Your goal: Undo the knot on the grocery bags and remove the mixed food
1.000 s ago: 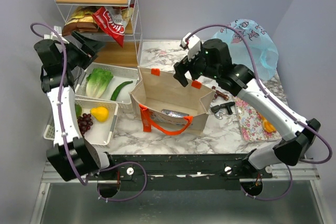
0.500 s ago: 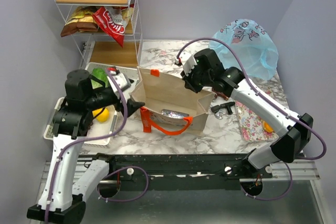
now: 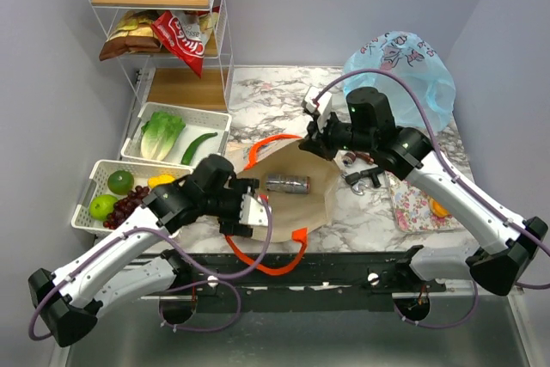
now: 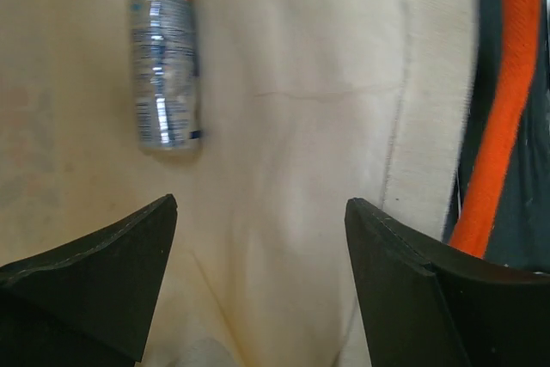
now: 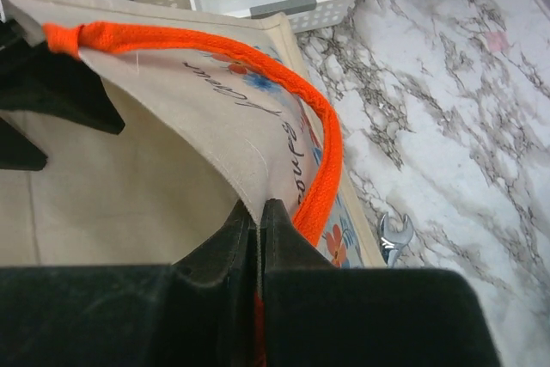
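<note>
Canvas tote (image 3: 296, 208) stands open on the table (image 3: 275, 100), its drink can (image 3: 287, 183) not yet out. Right fingers (image 5: 258, 234) pinch the rim tight; left fingers (image 4: 137, 255) gape wide, empty, above the can. Blue plastic bag (image 3: 404, 66) waits behind.

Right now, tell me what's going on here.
The right fingers are pinched shut on the rim of the tote, holding it open. The left fingers, open, hover in its mouth near a can lying inside. Lettuce, a green chili pepper and fruit lie in the white trays.
</note>
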Controlling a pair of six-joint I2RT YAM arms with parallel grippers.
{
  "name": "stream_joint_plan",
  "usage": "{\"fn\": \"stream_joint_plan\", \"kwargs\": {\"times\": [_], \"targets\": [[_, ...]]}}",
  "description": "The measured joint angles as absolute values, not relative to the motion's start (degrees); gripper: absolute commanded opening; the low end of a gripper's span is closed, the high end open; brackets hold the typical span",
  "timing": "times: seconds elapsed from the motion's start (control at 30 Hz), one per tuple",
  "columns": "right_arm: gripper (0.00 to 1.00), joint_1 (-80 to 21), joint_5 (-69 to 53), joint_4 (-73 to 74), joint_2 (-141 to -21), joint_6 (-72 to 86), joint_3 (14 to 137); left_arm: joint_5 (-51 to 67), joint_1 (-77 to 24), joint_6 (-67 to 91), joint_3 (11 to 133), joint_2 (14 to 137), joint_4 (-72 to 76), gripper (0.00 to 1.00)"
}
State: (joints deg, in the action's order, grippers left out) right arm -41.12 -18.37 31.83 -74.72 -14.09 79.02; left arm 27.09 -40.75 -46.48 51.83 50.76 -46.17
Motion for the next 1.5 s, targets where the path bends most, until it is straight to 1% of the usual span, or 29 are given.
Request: {"fn": "stream_joint_plan", "kwargs": {"times": [0.13, 0.27, 0.37, 0.5, 0.67, 0.73, 0.83, 0.93, 1.0, 1.07, 1.1, 1.2, 1.37, 1.5], "targets": [[0.01, -41.15, -20.1, 30.92, -72.2, -14.09, 75.55, 21.34, -47.55, -50.48, 44.45, 48.25, -46.37, 0.78], [0.01, -41.17, -20.71, 30.7, -72.31, -13.39, 75.48, 16.58, -49.39, -50.15, 44.62, 49.34, -44.69, 0.73], [0.01, -41.08, -20.34, 30.3, -72.44, -12.47, 75.18, 13.89, -50.57, -47.81, 47.29, 50.28, -41.6, 0.71], [0.01, -41.01, -18.96, 29.52, -73.6, -11.35, 75.48, 13.82, -53.49, -45.84, 53.58, 50.41, -36.58, 0.7], [0.01, -40.91, -18.37, 28.84, -75.29, -9.98, 75.83, 14.57, -57.76, -45.82, 63.72, 57.17, -36.49, 0.58], [0.01, -40.91, -18.28, 28.67, -75.42, -9.5, 75.85, 14.28, -58.48, -45.76, 65.56, 61.73, -36.25, 0.57], [0.01, -40.91, -18.24, 28.36, -75.42, -8.99, 75.9, 11.99, -58.52, -46.96, 62.19, 68.2, -34.15, 0.56], [0.01, -40.91, -18.31, 28.34, -75.31, -8.95, 75.9, 9.28, -58.33, -49.17, 56.21, 71.59, -32.73, 0.56], [0.01, -40.91, -18.9, 28.34, -74.94, -8.99, 75.9, 8.12, -57.8, -49.78, 54.46, 74.22, -32.32, 0.56], [0.01, -40.91, -19.77, 28.36, -74.11, -9.08, 75.83, 7.51, -56.9, -49.43, 54.52, 77.49, -30.74, 0.65], [0.01, -40.91, -20.27, 28.36, -73.49, -9.17, 75.72, 7.33, -56.38, -49.21, 54.63, 78.72, -29.87, 0.67], [0.01, -40.91, -21.74, 28.36, -71.94, -9.93, 75.29, 6.46, -53.98, -48.1, 54.96, 82.96, -25.61, 0.7], [0.01, -40.84, -22.9, 28.4, -71.48, -11.11, 74.41, 5.67, -51.29, -47.77, 57.76, 90.7, -21.82, 0.69], [0.01, -40.47, -22.76, 28.14, -71.37, -12.29, 73.41, 4.93, -51.0, -48.73, 59.0, 94.52, -21.28, 0.66]]}}
